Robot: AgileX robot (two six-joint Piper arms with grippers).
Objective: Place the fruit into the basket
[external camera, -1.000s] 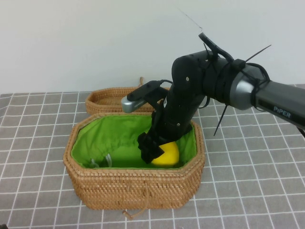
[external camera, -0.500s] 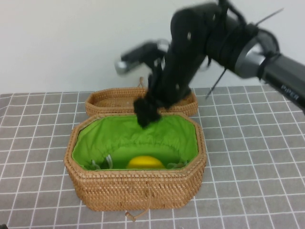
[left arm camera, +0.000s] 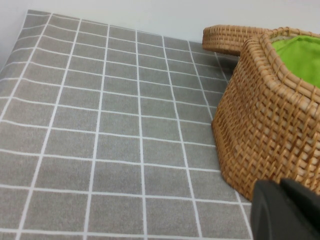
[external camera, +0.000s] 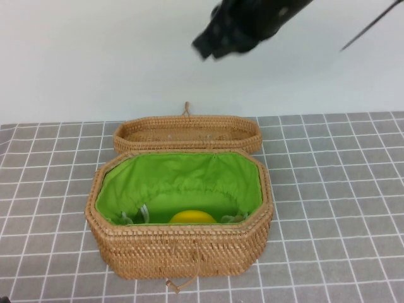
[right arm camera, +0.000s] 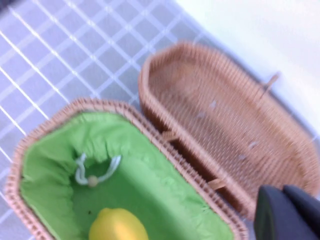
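The yellow lemon [external camera: 192, 217] lies on the green lining inside the wicker basket [external camera: 183, 249], near its front wall. It also shows in the right wrist view [right arm camera: 117, 226], inside the basket [right arm camera: 45, 120]. My right gripper [external camera: 216, 33] is high above the basket, blurred, empty, its fingers together [right arm camera: 282, 190]. My left gripper [left arm camera: 280, 184] is shut and empty, well above the table beside the basket's outer wall [left arm camera: 265, 130]; it does not show in the high view.
The shallow unlined wicker lid [external camera: 187, 131] lies open right behind the basket, joined to its back rim, and shows in the right wrist view [right arm camera: 225, 125]. A white drawstring [right arm camera: 92, 172] lies inside the basket. A grey checked cloth [external camera: 341, 189] covers the table.
My right gripper let go of the lemon in the basket and rose out of it, almost straight up. The lemon stays on the lining.
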